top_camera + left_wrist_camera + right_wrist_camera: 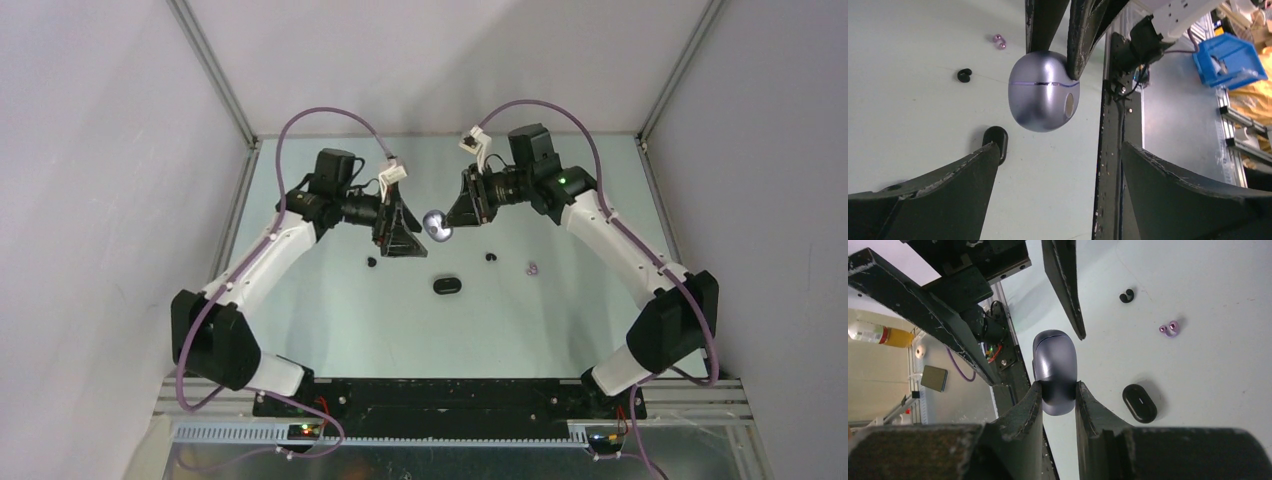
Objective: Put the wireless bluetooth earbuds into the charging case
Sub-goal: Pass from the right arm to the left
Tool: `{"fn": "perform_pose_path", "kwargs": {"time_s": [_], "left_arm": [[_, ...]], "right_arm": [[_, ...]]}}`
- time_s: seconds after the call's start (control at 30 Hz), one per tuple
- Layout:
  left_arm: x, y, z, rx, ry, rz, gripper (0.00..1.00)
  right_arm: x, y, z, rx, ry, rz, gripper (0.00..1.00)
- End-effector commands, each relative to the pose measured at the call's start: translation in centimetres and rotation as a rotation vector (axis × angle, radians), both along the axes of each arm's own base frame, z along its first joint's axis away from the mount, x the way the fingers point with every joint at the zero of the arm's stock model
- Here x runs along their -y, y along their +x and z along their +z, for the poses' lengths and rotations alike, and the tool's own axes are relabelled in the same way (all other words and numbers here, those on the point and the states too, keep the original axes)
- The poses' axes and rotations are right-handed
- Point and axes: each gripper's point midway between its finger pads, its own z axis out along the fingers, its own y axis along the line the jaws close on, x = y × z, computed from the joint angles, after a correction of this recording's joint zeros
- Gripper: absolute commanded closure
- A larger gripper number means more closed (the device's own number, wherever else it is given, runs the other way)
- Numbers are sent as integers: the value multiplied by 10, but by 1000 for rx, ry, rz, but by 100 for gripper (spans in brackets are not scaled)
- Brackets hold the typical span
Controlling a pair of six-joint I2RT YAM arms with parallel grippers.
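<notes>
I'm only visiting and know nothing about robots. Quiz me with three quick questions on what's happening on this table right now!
1. True or false: the lilac case is lying flat on the table.
2. Which gripper is holding the lilac case? A) the left one B) the right one C) neither
3. What colour is the other case, the one lying on the table?

Key
1. False: it is held up between the two arms.
2. B: the right gripper pinches it, while the left gripper stands open next to it.
3. Black: the black case lies on the table nearer the arm bases.
</notes>
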Motion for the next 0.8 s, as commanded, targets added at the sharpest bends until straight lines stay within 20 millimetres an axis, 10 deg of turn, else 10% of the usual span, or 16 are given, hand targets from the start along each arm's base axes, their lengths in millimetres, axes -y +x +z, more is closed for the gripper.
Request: {"fn": "perform_pose_path", "kwargs": {"time_s": [0.0,0.77], "left_arm": [[3,-14,0,39,23,-103,1],[18,-32,17,102,-40,-194,15]], "right_arm": [[-2,-16,26,117,49,56,85],[-19,-35,8,62,68,142,84]]}}
